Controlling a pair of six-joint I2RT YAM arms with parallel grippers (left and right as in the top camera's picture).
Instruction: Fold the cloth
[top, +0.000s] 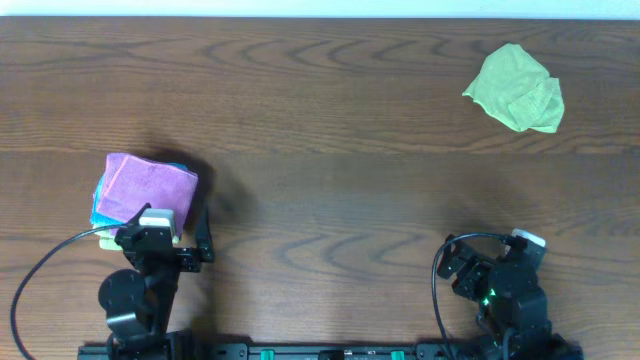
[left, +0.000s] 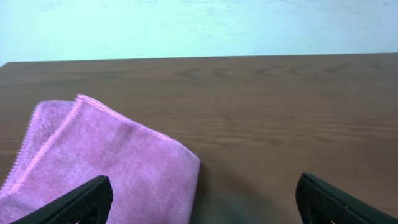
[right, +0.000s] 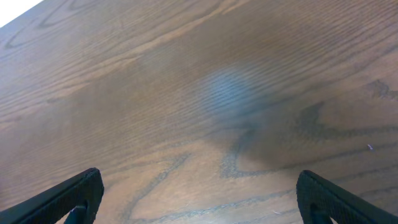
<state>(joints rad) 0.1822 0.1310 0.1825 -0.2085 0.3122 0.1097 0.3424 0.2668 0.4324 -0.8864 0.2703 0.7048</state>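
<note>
The purple-pink cloth (top: 148, 187) lies folded at the left of the table, on top of a bright blue cloth (top: 98, 200) whose edge shows on its left side. In the left wrist view the cloth (left: 106, 162) fills the lower left. My left gripper (top: 190, 243) (left: 202, 202) is open and empty, just in front of the cloth's near right corner, its left finger over the cloth. My right gripper (top: 458, 262) (right: 199, 199) is open and empty above bare wood at the front right.
A crumpled lime-green cloth (top: 517, 88) lies at the back right of the wooden table (top: 330, 150). A black cable (top: 40, 270) loops beside the left arm base at the front edge.
</note>
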